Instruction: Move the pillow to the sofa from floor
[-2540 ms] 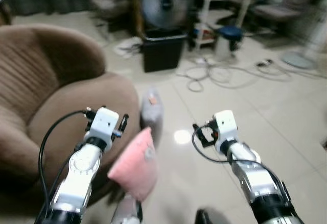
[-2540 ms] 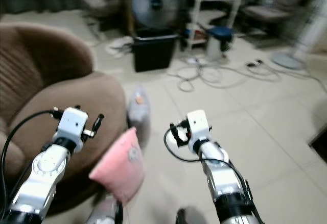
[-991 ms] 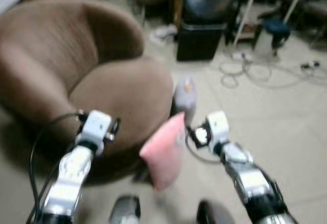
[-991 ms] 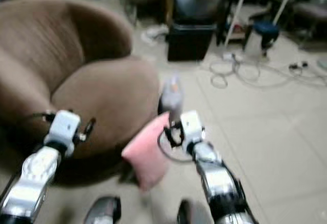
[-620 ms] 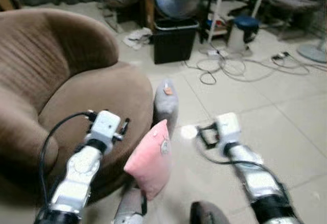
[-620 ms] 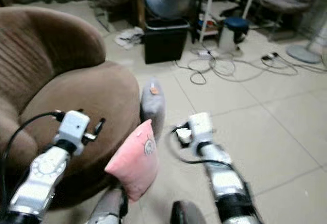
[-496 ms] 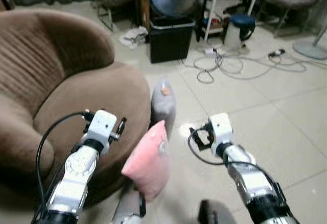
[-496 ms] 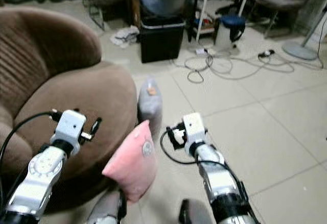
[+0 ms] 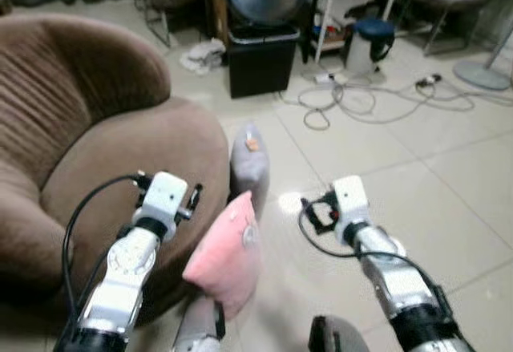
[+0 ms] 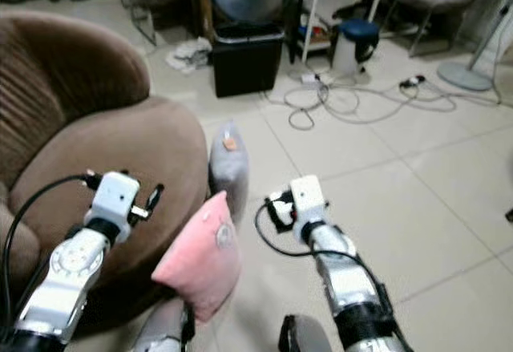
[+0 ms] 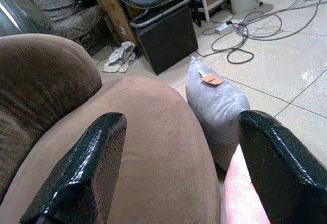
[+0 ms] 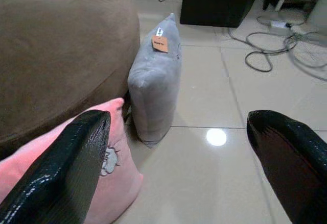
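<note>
Two silver ribbed arms are seen, white-boxed at the wrists, looped with black cables; glossy black fingers (image 11: 76, 178).

No legible text. Orange tag (image 12: 160, 44) on grey pillow (image 12: 154, 86): markings too small to read. Pink pillow (image 12: 110, 183): grey print, no lettering.

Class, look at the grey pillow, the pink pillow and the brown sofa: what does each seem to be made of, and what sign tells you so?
Grey pillow: soft matte fabric, probably plush, with a stitched edge seam and an orange tag. Pink pillow: matte cloth, likely fleece, with a small printed figure. Brown sofa: ribbed, velvety upholstery, perhaps corduroy, going by the fine lines on its back.
</note>
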